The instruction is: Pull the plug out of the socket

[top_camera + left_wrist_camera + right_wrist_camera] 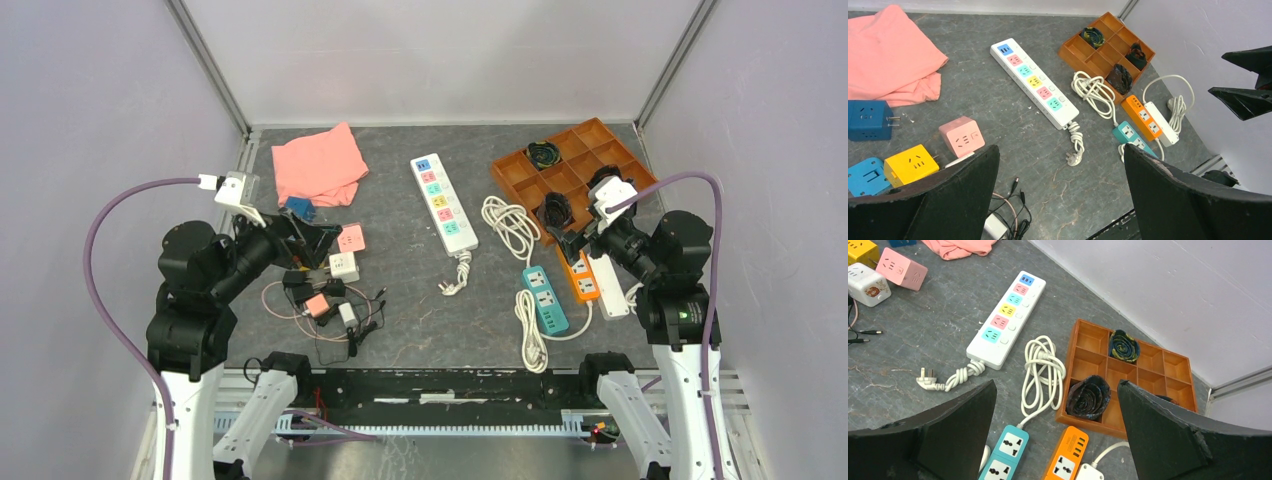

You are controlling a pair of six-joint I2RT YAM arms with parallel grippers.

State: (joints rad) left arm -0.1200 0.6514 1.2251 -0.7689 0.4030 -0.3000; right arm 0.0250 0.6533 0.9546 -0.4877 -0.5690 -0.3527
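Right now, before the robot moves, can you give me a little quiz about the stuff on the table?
1. True or false: the long white power strip lies between the pink cloth and the orange tray.
2. Where is the plug on the strip's own cord? A) lying on the table B) inside the tray C) held in a hand
3. Fill in: the left hand and the right hand are both ___.
Key: 1 true; 2 A; 3 open.
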